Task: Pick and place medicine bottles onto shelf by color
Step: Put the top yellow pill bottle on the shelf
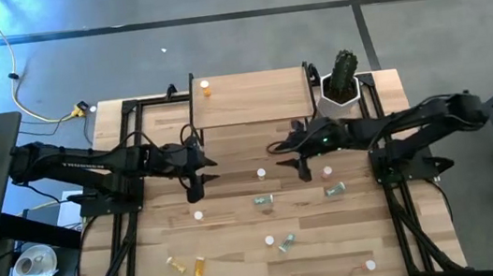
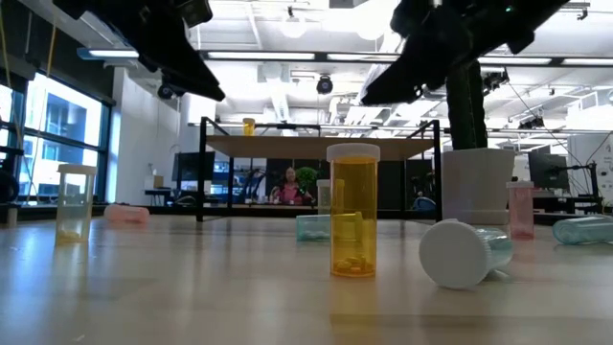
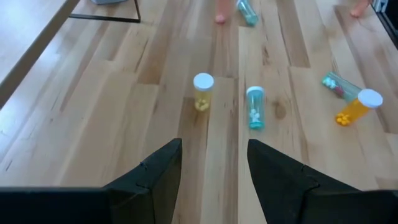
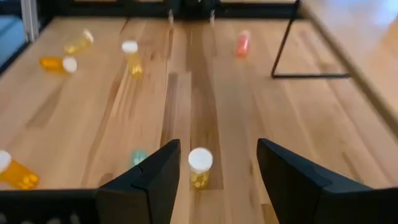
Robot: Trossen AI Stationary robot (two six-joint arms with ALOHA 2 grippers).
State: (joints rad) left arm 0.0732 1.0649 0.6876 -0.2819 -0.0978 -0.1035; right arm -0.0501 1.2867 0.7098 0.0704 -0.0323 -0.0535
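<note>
Translucent orange cylindrical bottle (image 2: 353, 211), white cap, smooth light-wood table (image 2: 192, 297)

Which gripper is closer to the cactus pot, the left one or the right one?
The right. The right gripper hangs over the table just in front of the shelf, near the cactus pot. The left gripper is across the table, much farther from it.
</note>
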